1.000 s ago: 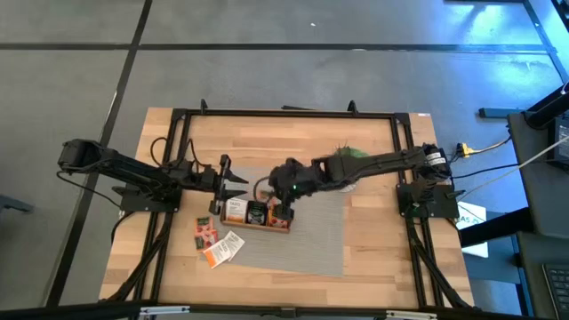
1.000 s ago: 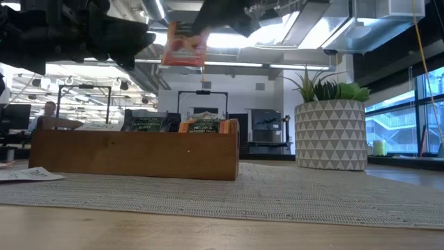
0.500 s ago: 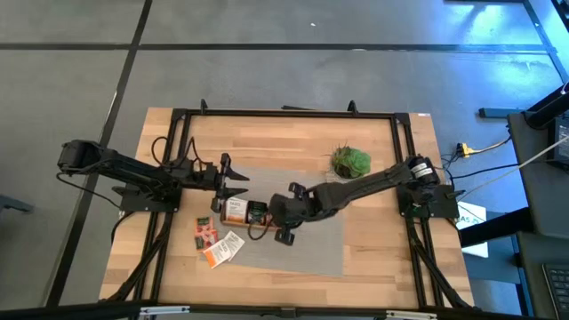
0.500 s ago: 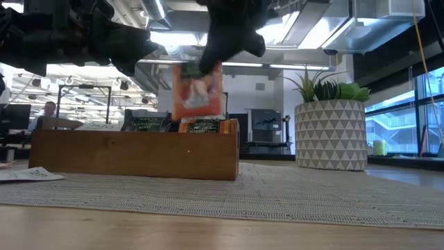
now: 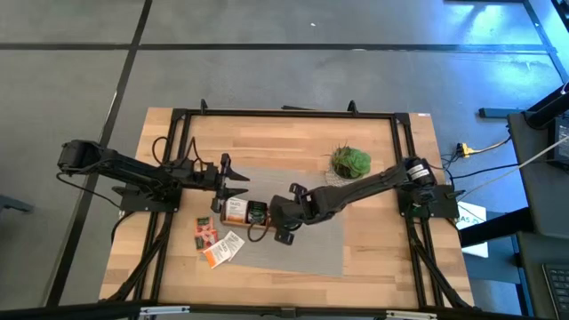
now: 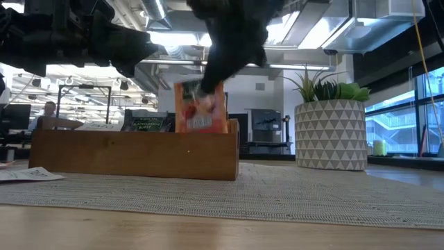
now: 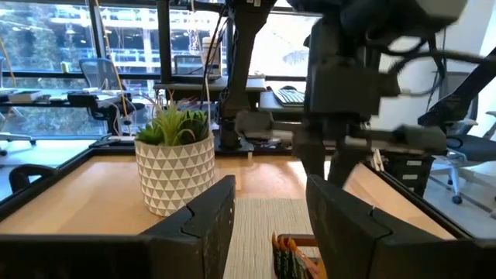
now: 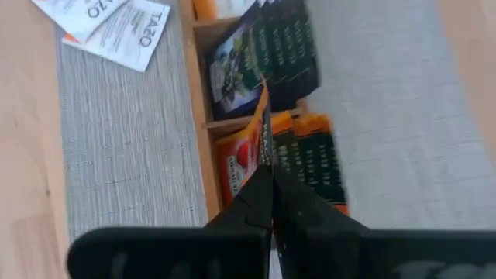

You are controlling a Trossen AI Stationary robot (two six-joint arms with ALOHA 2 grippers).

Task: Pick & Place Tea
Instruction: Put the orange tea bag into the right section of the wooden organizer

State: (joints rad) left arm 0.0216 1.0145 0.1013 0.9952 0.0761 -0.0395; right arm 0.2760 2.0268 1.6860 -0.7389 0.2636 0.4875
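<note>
Tea is going in: my right gripper [image 8: 267,182] is pinching a flat red-orange paper sachet [image 6: 200,106] by its top edge, lowering it into the end compartment of the long wooden tray [image 6: 132,153]. Dark sachets [image 8: 267,66] are already sitting inside. White-and-orange sachets [image 5: 216,244] are waiting on the grey mat [image 5: 307,253]. My left gripper [image 5: 233,185] is hovering spread beside the tray.
</note>
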